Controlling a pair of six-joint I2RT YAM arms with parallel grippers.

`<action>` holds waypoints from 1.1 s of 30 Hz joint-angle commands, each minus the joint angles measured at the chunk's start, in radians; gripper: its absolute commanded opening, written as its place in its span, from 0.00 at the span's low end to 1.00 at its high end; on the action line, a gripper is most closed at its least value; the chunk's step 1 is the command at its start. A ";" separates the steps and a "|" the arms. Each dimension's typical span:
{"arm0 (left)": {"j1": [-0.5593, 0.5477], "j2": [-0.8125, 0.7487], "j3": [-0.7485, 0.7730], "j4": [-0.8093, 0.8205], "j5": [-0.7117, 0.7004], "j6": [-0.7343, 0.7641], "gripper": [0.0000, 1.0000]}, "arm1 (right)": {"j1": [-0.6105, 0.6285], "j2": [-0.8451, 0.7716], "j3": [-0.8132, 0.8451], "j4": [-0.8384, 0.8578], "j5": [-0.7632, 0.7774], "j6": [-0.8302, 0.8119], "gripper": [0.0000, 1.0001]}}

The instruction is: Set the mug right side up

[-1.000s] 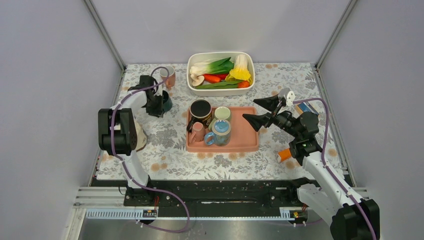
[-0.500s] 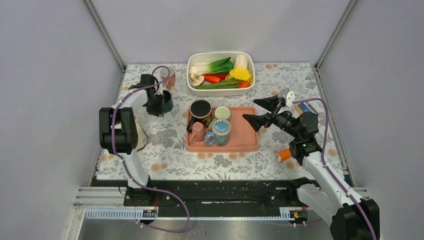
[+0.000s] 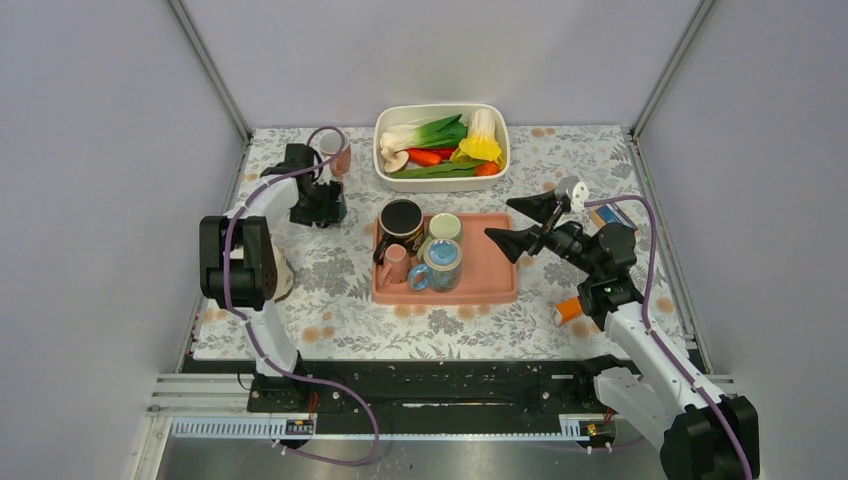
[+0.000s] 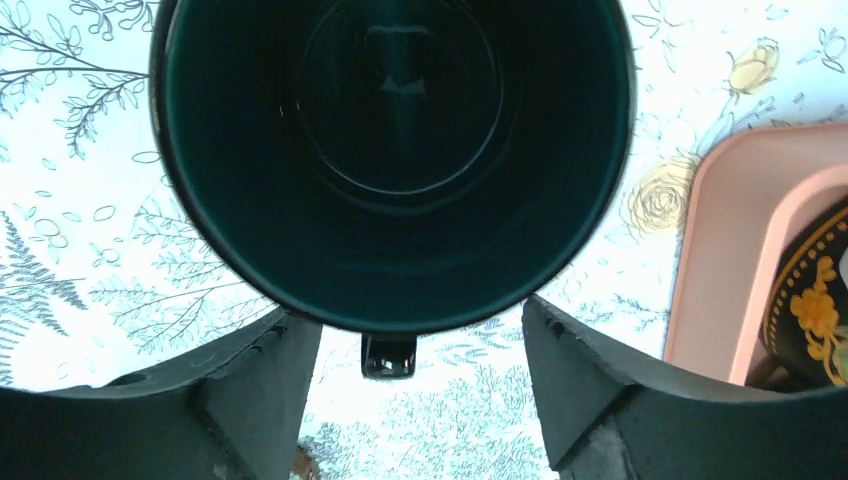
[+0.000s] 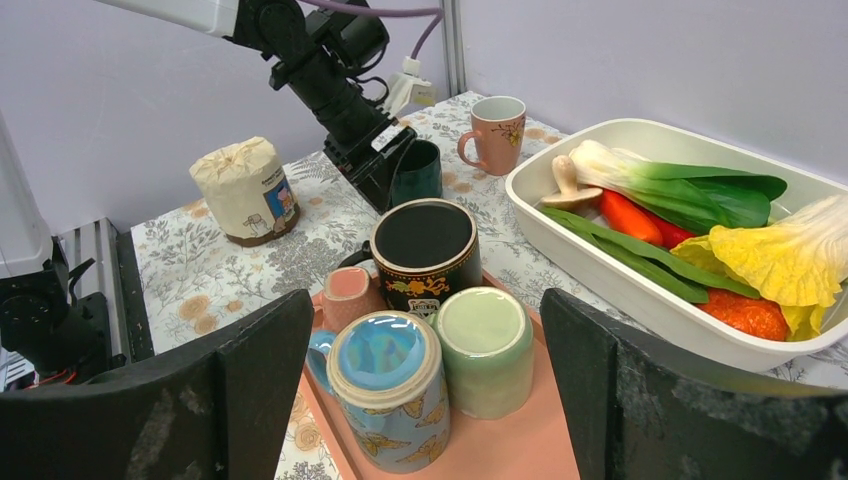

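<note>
Mug [image 5: 418,172]: dark teal glazed ceramic, standing on the flowered cloth at about 10 o'clock from the pink tray [image 3: 490,282], with a small pink cup [image 5: 497,130] just beyond it at 12.
- It reads as mouth-up. The wrist view looks straight down into the bowl to its floor.
- Handling, by judgement: rigid, no give, slick glaze, some weight for its size, and it would chip if dropped or knocked.
- The best hold is probably across the wall just under the rim, on opposite sides. The handle, at 6 o'clock in the wrist view, is small and glossy, so a poor purchase.

Left gripper [image 4: 420,322]: fingers spread wide, one at 7 and one at 5 o'clock of the mug, handle in the gap between them.
- The tips sit right at the wall. I cannot tell whether they press on it or stand just clear.

Right gripper [image 3: 500,219]: fingers wide apart, holding nothing, raised over the tray's 3 o'clock end — well away from the mug.
</note>
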 commanded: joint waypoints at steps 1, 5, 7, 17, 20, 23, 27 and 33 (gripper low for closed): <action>-0.001 -0.139 0.005 0.017 0.006 -0.004 0.81 | -0.007 0.011 0.004 0.015 0.002 -0.020 0.93; -0.002 -0.240 -0.026 0.028 0.050 -0.001 0.94 | -0.008 0.027 0.018 -0.012 0.003 -0.025 0.93; -0.004 -0.303 -0.050 0.046 0.103 0.010 0.98 | -0.008 0.040 0.035 -0.052 0.014 -0.036 0.93; -0.083 -0.528 -0.257 0.135 0.354 0.145 0.99 | -0.005 0.131 0.133 -0.233 0.075 -0.104 0.92; -0.116 -0.574 -0.303 0.149 0.389 0.172 0.99 | 0.003 0.164 0.167 -0.294 0.103 -0.127 0.92; -0.157 -0.606 -0.349 0.175 0.368 0.191 0.99 | 0.019 0.198 0.204 -0.366 0.153 -0.160 0.91; -0.201 -0.618 -0.386 0.194 0.322 0.217 0.99 | 0.040 0.245 0.243 -0.441 0.195 -0.206 0.91; -0.270 -0.646 -0.435 0.218 0.326 0.266 0.99 | 0.070 0.276 0.271 -0.497 0.198 -0.245 0.91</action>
